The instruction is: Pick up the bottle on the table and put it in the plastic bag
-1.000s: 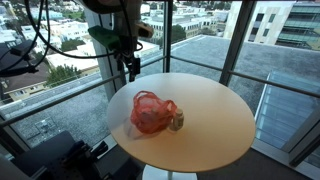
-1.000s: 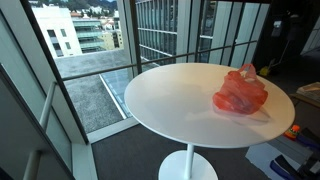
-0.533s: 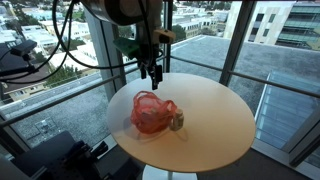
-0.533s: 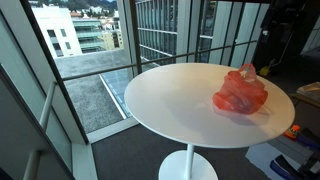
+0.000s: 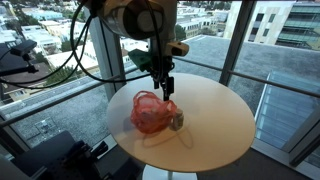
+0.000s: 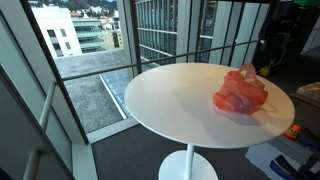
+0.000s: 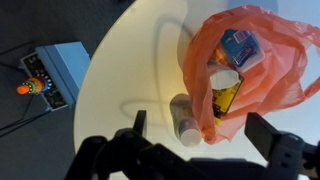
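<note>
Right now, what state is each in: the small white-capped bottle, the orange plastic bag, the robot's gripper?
Small white-capped bottle: standing upright on the round table, outside the bag.
Orange plastic bag: slumped, mouth open, packages inside.
Gripper: open, empty, above bottle and bag.

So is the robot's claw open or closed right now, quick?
Gripper: open, holding nothing. The bottle stands on the table below it.

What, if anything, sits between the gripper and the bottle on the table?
Nothing visible does. The open gripper hangs above the bottle, and the wrist view shows only air between them. The plastic bag lies right beside the bottle, not over it.
</note>
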Robot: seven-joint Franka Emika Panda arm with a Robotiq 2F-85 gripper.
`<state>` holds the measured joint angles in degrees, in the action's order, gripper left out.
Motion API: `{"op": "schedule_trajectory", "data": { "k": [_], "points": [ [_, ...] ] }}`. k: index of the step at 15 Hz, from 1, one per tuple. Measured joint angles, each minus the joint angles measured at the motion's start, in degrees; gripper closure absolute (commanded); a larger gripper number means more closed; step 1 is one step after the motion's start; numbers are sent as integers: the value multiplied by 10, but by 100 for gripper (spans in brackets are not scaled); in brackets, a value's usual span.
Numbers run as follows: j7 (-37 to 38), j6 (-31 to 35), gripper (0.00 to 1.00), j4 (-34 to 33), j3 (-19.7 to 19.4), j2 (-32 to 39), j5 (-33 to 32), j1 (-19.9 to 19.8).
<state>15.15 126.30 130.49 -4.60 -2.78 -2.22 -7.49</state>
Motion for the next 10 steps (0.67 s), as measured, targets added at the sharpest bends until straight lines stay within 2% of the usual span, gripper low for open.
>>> {"op": "schedule_trajectory", "data": {
  "k": [4,10],
  "points": [
    [5,10,0,0,-1,3,0,0],
    [62,93,0,-8,-12,47,-19,0]
  ]
}}
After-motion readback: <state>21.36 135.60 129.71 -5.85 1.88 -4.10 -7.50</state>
